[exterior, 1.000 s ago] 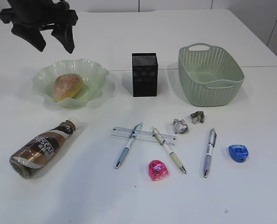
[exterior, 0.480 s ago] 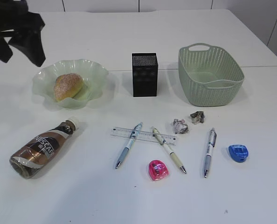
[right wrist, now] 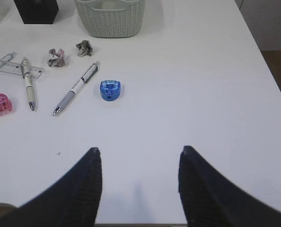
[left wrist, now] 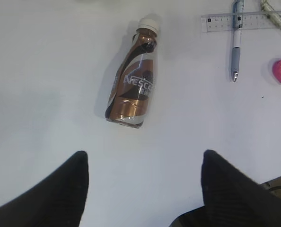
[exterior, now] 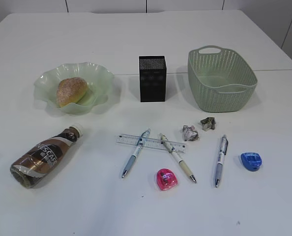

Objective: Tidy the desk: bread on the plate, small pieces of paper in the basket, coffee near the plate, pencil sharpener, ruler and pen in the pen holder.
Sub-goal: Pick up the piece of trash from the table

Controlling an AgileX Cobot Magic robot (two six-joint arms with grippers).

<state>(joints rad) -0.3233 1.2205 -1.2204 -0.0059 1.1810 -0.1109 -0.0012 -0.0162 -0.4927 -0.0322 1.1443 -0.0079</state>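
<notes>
Already the bread (exterior: pixel 71 91) sat plated, so the left fingers (left wrist: pixel 79 166), spread empty, faced the Nescafe bottle (left wrist: pixel 132 81) ahead, needing a descent and grasp.

The coffee bottle (exterior: pixel 43 156) has the word NESCAFE in white letters on its brown and cream label. In the left wrist view the same word runs along the side of the bottle (left wrist: pixel 133 80), below its white cap. The clear ruler (exterior: pixel 151 142), to the right of the bottle, has small black marks and numbers along its edge, but they are too tiny to read. No other words or signs can be read.
</notes>
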